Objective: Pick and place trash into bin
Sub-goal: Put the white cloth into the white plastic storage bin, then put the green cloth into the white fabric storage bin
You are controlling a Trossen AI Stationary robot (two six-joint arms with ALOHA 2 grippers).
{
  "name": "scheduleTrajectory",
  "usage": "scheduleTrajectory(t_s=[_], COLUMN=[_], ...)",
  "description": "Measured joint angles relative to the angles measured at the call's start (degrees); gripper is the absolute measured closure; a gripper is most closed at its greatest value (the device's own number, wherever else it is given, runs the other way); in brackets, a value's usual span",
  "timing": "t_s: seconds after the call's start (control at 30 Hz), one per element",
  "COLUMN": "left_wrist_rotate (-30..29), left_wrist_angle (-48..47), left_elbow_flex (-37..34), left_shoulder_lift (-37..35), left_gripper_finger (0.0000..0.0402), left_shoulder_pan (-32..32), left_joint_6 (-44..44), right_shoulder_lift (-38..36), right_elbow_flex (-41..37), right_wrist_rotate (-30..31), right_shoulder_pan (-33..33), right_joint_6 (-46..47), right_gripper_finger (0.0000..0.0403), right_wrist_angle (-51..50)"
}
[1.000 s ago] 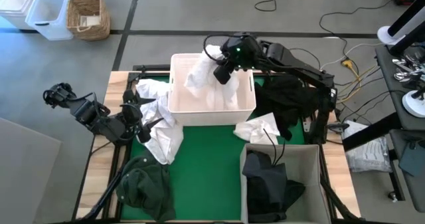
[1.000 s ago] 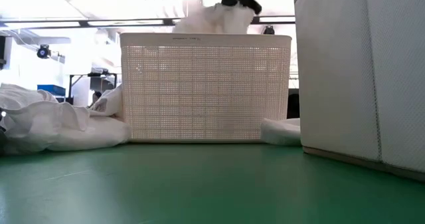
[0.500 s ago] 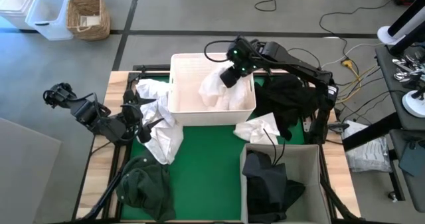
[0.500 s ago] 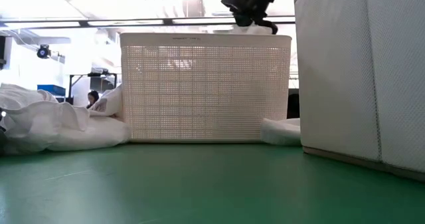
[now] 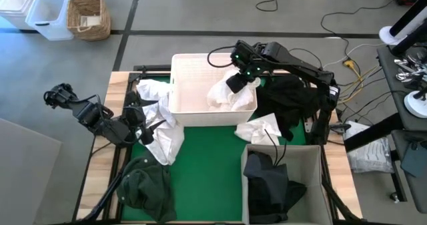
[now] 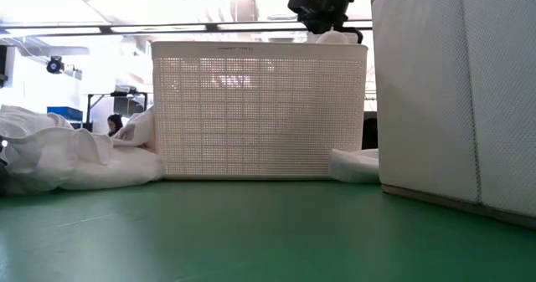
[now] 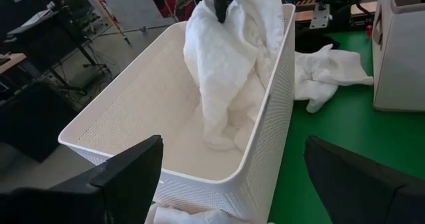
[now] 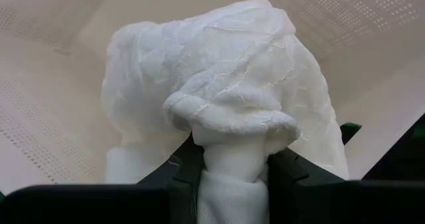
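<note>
My right gripper (image 5: pixel 235 83) is pinched on a bunched white sheet (image 5: pixel 223 95) just above the right half of the white tub (image 5: pixel 183 68); the sheet's lower folds drape down inside the tub. My left gripper (image 5: pixel 148 126) waits just left of the tub, fingers spread wide and holding nothing, over a heap of white sheets (image 5: pixel 160 135) on the green mat (image 5: pixel 207 165). Another white sheet (image 5: pixel 261 127) lies just in front of the tub's right corner. Black cloth (image 5: pixel 287 98) lies right of the tub, a dark green garment (image 5: pixel 145 188) well in front of it. No writing or labels are readable anywhere.
</note>
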Motion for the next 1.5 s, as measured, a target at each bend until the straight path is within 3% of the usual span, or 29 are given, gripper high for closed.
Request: scheduleTrajectory(t_s=[0.13,0.4,0.67,0.93,1.17,1.5], left_wrist_rotate=[-0.02,-0.02,0.00,0.00,0.28,13.73], left_wrist_angle=[-0.02,-0.24,-0.22,-0.16,0.09,4.59], left_elbow_flex=[0.00,0.00,0.00,0.00,0.00,0.32], left_shoulder_lift=[0.00,0.00,0.00,0.00,0.55,4.72], left_gripper_finger=[0.0063,0.0063,0.0063,0.0063,0.0063,0.0063], left_shoulder_pan=[-0.01,-0.02,0.00,0.00,0.00,-0.02], left_joint_6=[0.00,0.00,0.00,0.00,-0.44,-0.89], right_shoulder_lift=[0.00,0.00,0.00,-0.11,-0.24,-3.48], right_elbow_flex=[0.00,0.00,0.53,4.21,8.93,9.73], right_wrist_rotate=[0.17,2.02,1.98,1.95,1.91,1.95], right_shoulder_pan=[0.00,0.00,0.04,0.98,7.36,22.81], right_joint_6=[-0.06,0.00,-0.07,-3.39,-13.25,-25.58], right_gripper_finger=[0.0315,0.0184,0.0143,0.0159,0.0199,0.0254], right_wrist_angle=[0.16,0.71,3.48,9.28,11.45,12.67])
